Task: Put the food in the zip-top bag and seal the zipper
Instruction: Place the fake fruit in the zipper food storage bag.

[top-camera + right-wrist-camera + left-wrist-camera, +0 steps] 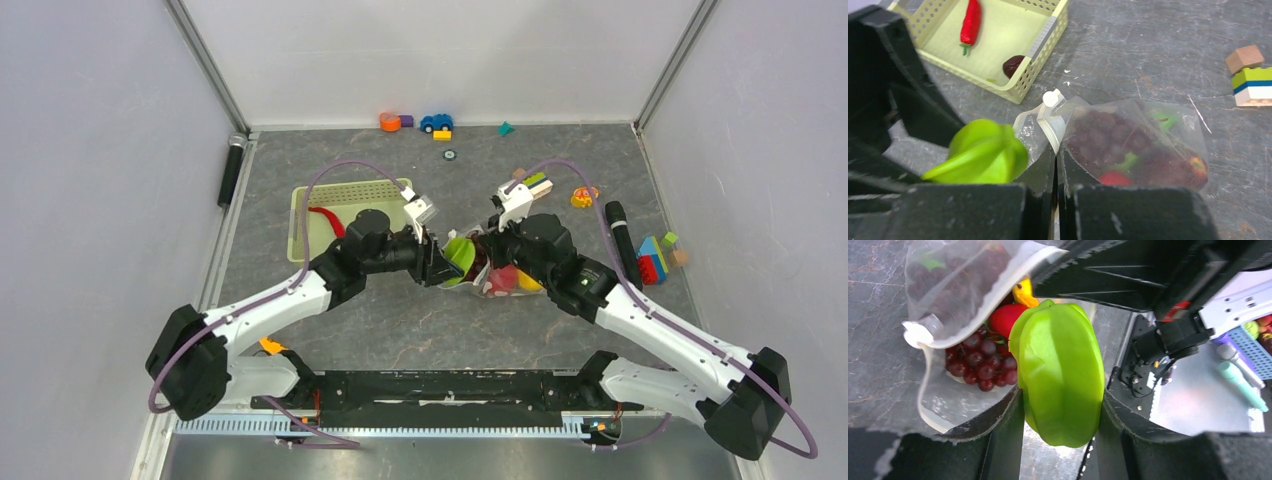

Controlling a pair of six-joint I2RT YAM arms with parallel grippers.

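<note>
Green, ribbed plastic fruit [460,255] sits mid-table, pinched between the jaws of the left gripper [440,265] at the mouth of the zip-top bag [503,282], not far from the basket [298,215]. Left wrist view: my fingers [1003,440] clamp its flanks. Hard, light and glossy, I judge it could squirt out, so a mid-body hold suits. Grapes [980,367] already lie inside. Right wrist view: the right gripper [1057,165], pressed together, nips the limp film below the slider tab [1050,98]. I would grip near the zipper [1055,130], probably the bag's stiffest part.
</note>
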